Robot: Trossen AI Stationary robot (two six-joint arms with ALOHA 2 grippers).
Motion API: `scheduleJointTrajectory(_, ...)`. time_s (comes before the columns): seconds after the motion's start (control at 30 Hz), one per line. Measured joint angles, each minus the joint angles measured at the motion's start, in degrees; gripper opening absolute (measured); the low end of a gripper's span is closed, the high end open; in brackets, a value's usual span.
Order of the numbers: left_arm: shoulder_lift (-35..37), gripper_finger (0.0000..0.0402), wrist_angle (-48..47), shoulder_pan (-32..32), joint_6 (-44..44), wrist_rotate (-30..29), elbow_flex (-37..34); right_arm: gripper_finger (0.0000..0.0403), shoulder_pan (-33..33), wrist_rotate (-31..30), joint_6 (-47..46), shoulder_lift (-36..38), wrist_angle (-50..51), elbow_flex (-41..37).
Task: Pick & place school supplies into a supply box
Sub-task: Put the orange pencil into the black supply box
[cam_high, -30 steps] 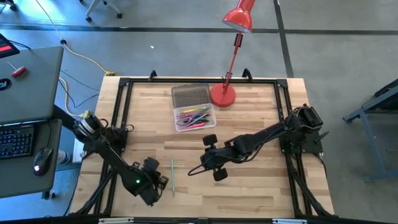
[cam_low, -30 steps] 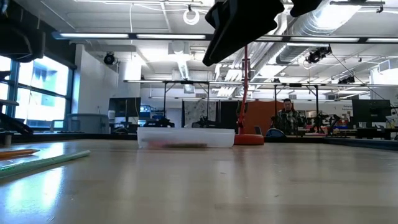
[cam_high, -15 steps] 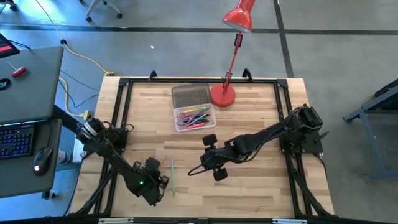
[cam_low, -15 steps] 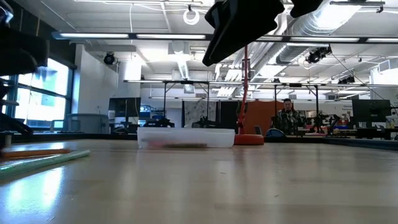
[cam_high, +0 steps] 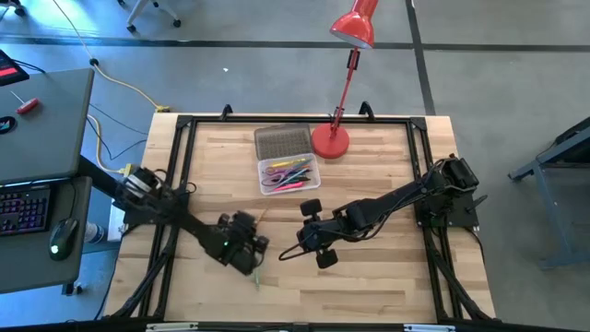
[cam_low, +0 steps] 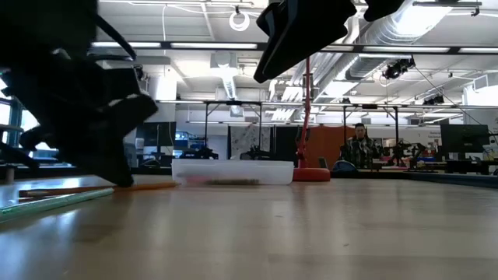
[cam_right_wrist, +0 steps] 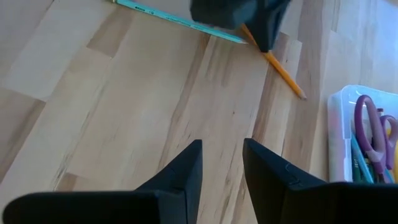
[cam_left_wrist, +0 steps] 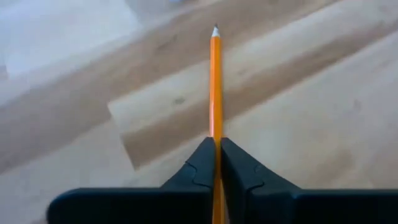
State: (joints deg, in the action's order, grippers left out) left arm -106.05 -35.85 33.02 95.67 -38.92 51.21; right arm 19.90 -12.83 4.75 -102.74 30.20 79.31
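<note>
My left gripper (cam_high: 245, 243) is shut on an orange pencil (cam_left_wrist: 215, 81) over the table's near left part. The pencil's sharpened tip (cam_right_wrist: 301, 95) points toward the supply box (cam_high: 289, 174). That clear box sits at the table's far middle with its ribbed lid (cam_high: 283, 143) open, and it holds purple scissors (cam_right_wrist: 367, 121) and coloured pens. A green pencil (cam_high: 257, 273) lies flat on the table just near of my left gripper. My right gripper (cam_right_wrist: 221, 155) hangs open above the table's middle, touching nothing. My left gripper pinches the orange pencil's shaft (cam_left_wrist: 215, 132) between its two fingers. The pencil runs along the fingers and sticks out ahead of them, tip first. It lies nearly level, low over the wood (cam_low: 101, 187); whether it is clear of the table I cannot tell.
A red desk lamp stands with its round base (cam_high: 330, 141) beside the box's far right corner. A black frame (cam_high: 277, 120) runs round the table's edges. Bare wood lies between my left gripper and the box.
My left gripper has gone toward the table's far edge and to the right, nearer the box. The orange pencil has travelled with it and now points at the box. The green pencil has stayed where it lay.
</note>
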Motion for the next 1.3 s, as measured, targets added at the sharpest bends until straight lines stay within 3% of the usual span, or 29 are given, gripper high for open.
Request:
scheduleJointTrajectory(0.1, -0.1, 0.0071, 1.3, -2.2, -3.5, -2.4, -0.1, 0.0094, 0.0, 1.0, 0.1, 0.0, 0.0, 0.0)
scheduleJointTrajectory(0.23, -0.1, 0.0104, 3.4, -4.2, -8.0, -1.3, -0.2, 0.0094, 0.0, 1.7, 0.2, 0.0, -0.1, 0.0)
scheduleJointTrajectory(0.43, -1.3, 0.0129, 3.6, -4.1, -7.8, -1.8, -0.2, 0.0094, 0.0, 2.1, 0.0, 0.0, -0.1, 0.0)
scheduleJointTrajectory(0.6, -5.1, 0.0124, 3.3, -1.9, -3.5, -5.2, -0.1, 0.0094, 0.0, 2.9, 0.2, 0.0, 0.1, 0.0)
scheduleJointTrajectory(1.03, -14.1, 0.0121, 1.1, 9.9, 18.5, -19.7, -0.5, 0.0094, 0.0, 3.0, 0.2, 0.0, 0.0, 0.0)
scheduleJointTrajectory(1.17, -15.4, 0.0115, 3.2, 10.7, 19.0, -21.5, -0.5, 0.0094, 0.0, 3.0, 0.2, 0.0, 0.0, 0.0)
scheduleJointTrajectory(1.3, -15.3, 0.0081, 2.1, 10.1, 19.7, -21.4, -0.4, 0.0094, 0.0, 4.5, 0.1, 0.0, -0.1, 0.0)
